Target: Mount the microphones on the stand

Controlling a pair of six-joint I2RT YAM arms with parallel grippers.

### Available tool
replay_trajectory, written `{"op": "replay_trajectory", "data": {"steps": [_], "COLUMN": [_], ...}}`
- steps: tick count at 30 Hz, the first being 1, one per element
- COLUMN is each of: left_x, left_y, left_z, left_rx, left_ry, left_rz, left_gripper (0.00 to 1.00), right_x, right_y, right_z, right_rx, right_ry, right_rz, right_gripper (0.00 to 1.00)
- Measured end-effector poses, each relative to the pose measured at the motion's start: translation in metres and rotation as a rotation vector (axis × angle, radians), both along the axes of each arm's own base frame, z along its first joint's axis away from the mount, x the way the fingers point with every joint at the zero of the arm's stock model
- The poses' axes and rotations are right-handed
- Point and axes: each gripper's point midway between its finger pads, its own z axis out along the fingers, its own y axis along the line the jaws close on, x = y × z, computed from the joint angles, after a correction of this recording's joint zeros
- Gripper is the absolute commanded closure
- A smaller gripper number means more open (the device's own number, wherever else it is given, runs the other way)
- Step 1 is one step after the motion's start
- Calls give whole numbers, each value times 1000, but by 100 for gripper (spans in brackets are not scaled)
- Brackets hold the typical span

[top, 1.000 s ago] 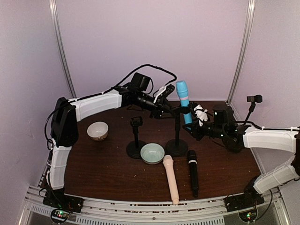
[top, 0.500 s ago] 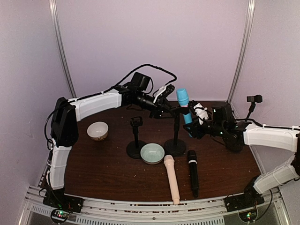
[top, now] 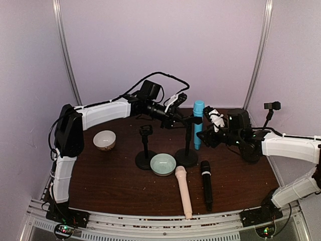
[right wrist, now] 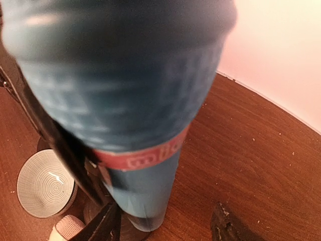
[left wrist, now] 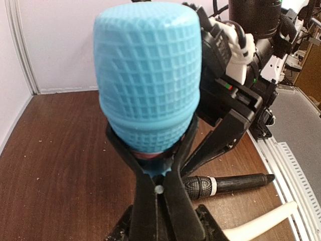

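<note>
The light blue microphone stands upright in the clip of the middle stand, its lower end down near the stand's base. My left gripper is shut on that clip from behind, squeezing its handles. My right gripper is open beside the blue microphone's shaft; its fingers stand apart and the right one is well clear of the shaft. The pale pink-beige microphone and the black microphone lie on the table in front of the stands.
A second, shorter stand with no microphone in it stands to the left. A pale green bowl sits between these two stand bases, and a white bowl lies further left. A third stand, also empty, rises at the right rear.
The right gripper has opened and let go of the blue microphone. The microphone has slid down through the clip and swung from tilted to upright. The left gripper has kept its hold.
</note>
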Motion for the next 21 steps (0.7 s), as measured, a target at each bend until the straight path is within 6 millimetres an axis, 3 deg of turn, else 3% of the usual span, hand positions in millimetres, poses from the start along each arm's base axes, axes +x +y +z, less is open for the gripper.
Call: {"op": "replay_trajectory", "data": {"steps": [4, 21], "left_x": [-1, 9], "left_y": [1, 7], "left_z": [-9, -13], "left_rx": [16, 24], "left_ry": [16, 30], "left_rz": [5, 38], "left_gripper": [77, 82], "right_x": [1, 23], "right_y": [1, 15], "right_z": [-7, -20], "right_rx": [-6, 12], "right_ry": [17, -1], "right_rz": [-2, -9], "right_gripper": [41, 38]}}
